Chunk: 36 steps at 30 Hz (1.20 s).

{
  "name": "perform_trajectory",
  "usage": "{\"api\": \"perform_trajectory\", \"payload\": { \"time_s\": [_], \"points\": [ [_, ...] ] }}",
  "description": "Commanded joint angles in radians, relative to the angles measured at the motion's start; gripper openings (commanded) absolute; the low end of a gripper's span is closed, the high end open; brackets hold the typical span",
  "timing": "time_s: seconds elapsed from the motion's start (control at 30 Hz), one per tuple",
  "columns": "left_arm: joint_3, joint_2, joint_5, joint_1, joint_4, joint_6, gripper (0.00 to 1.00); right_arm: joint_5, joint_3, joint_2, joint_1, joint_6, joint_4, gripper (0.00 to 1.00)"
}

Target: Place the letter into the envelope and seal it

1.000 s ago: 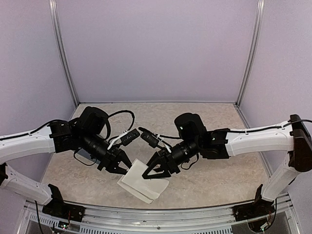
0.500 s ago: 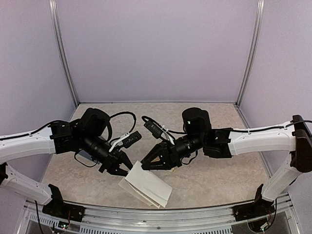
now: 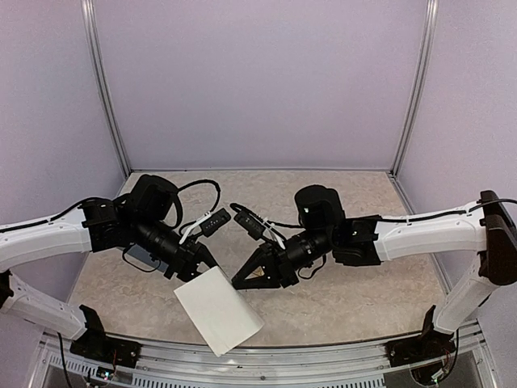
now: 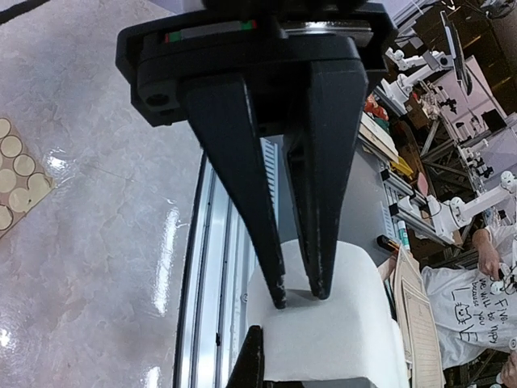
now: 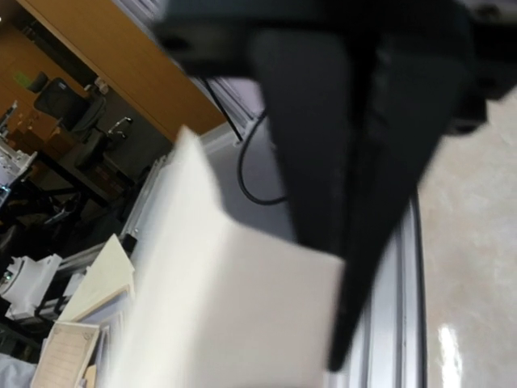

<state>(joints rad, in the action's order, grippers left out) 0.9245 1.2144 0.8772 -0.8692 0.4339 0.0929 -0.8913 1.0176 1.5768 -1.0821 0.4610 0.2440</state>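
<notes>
I see the letter (image 3: 216,317) as a plain white rectangle with its blank back toward the overhead camera, none of its printed face showing there. It hangs tilted over the near edge of the worktop (image 3: 363,299), one corner raised toward the left gripper (image 3: 203,267). From the left wrist the sheet looks doubled over, with a soft rounded bend rather than a sharp crease, and the left jaws are pinched tight on its upper edge. The right gripper (image 3: 240,282) sits just beside the sheet's upper right edge. In its own blurred wrist view the jaws are drawn close together with a corner of the paper right against them, but I cannot tell whether they actually grip it. A tan sheet of round stickers (image 4: 14,182) lies flat on the worktop, well apart from the letter.
</notes>
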Motion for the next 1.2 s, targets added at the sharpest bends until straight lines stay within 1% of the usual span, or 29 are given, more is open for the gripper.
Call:
{"api": "perform_trajectory", "payload": {
  "time_s": [0.0, 0.03, 0.13, 0.2, 0.3, 0.47, 0.6, 0.7, 0.73, 0.83, 0.93, 1.17],
  "points": [
    [0.019, -0.004, 0.045, 0.003, -0.032, -0.003, 0.00, 0.035, 0.013, 0.020, -0.010, -0.030, -0.049, 0.14],
    [0.019, -0.004, 0.047, 0.003, -0.031, -0.005, 0.00, 0.040, 0.017, 0.023, -0.011, -0.035, -0.060, 0.19],
    [0.018, -0.002, 0.047, 0.002, -0.016, -0.017, 0.00, 0.062, 0.018, 0.020, -0.010, -0.026, -0.063, 0.40],
    [0.019, 0.004, 0.049, -0.004, 0.002, -0.033, 0.00, 0.077, 0.017, 0.014, -0.006, -0.009, -0.057, 0.51],
    [0.020, 0.008, 0.030, -0.022, 0.020, -0.048, 0.00, 0.093, -0.008, -0.007, 0.013, 0.064, 0.003, 0.59],
    [0.019, 0.007, 0.003, -0.041, 0.023, -0.053, 0.00, 0.062, -0.092, -0.043, 0.045, 0.223, 0.224, 0.73],
    [0.019, 0.005, -0.004, -0.047, 0.010, -0.043, 0.00, 0.040, -0.106, -0.037, 0.046, 0.260, 0.285, 0.77],
    [0.015, 0.006, 0.010, -0.044, 0.000, -0.031, 0.00, 0.051, -0.126, -0.055, 0.045, 0.236, 0.290, 0.86],
    [0.012, 0.008, 0.017, -0.044, -0.001, -0.027, 0.00, 0.060, -0.135, -0.069, 0.046, 0.224, 0.291, 0.87],
    [0.002, 0.012, 0.024, -0.042, 0.002, -0.019, 0.00, 0.133, -0.144, -0.125, 0.047, 0.168, 0.230, 0.92],
    [-0.010, 0.017, 0.020, -0.033, 0.012, -0.013, 0.00, 0.185, -0.135, -0.172, 0.049, 0.102, 0.138, 0.95],
    [-0.010, 0.035, 0.020, -0.028, 0.022, -0.007, 0.00, 0.197, -0.134, -0.245, 0.048, 0.033, 0.043, 0.99]
  ]
}}
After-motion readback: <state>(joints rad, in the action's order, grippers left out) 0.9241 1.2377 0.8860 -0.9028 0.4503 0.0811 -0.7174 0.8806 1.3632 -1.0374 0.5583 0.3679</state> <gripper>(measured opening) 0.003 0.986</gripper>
